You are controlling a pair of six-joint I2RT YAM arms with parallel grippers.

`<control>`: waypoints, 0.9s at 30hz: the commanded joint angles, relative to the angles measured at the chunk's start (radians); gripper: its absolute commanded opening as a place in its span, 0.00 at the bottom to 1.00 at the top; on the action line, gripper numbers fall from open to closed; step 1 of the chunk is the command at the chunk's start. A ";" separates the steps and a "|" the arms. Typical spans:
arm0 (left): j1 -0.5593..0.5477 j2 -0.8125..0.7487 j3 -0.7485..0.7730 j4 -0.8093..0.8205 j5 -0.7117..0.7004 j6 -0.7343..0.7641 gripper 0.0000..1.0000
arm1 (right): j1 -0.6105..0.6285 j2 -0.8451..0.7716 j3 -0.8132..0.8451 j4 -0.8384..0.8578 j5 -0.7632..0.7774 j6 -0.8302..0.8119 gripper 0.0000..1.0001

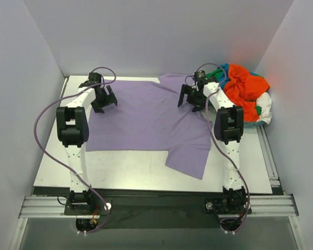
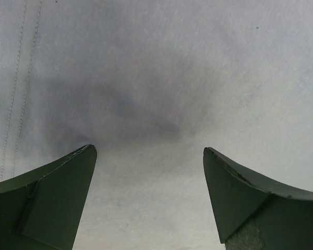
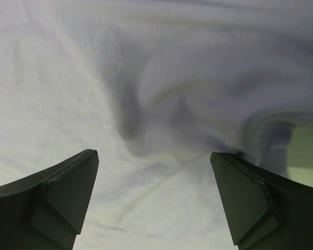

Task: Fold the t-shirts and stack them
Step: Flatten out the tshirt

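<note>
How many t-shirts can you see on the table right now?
5. The lavender t-shirt lies spread across the table; the orange-red t-shirt, green t-shirt, teal-blue t-shirt and white t-shirt are heaped at the far right corner. The heap may hide more.

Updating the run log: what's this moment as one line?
purple shirt spread out, unfolded | left gripper open above its far left | right gripper open above its far right | other shirts heaped far right
</note>
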 commanded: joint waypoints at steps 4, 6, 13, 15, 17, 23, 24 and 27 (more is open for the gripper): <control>-0.008 -0.024 0.020 0.032 -0.017 0.039 0.95 | -0.037 0.008 0.079 -0.047 -0.100 -0.009 0.95; -0.014 -0.111 -0.023 0.054 -0.039 0.042 0.94 | -0.035 -0.018 0.076 -0.042 -0.118 -0.015 0.95; -0.015 -0.497 -0.374 0.125 -0.250 0.019 0.95 | -0.017 -0.181 -0.005 -0.035 -0.132 -0.037 0.96; -0.014 -0.620 -0.504 0.116 -0.324 -0.004 0.95 | -0.003 -0.260 -0.062 -0.033 -0.128 -0.054 0.96; -0.009 -0.691 -0.636 0.103 -0.361 -0.021 0.95 | 0.003 -0.340 -0.111 -0.030 -0.124 -0.052 0.96; 0.087 -0.889 -0.868 0.086 -0.370 -0.049 0.77 | 0.040 -0.549 -0.338 -0.012 -0.106 -0.055 0.96; 0.101 -0.904 -0.917 0.094 -0.351 -0.046 0.73 | 0.048 -0.573 -0.372 -0.009 -0.101 -0.057 0.96; 0.147 -0.926 -0.972 0.114 -0.324 -0.033 0.64 | 0.069 -0.665 -0.485 0.001 -0.078 -0.054 0.96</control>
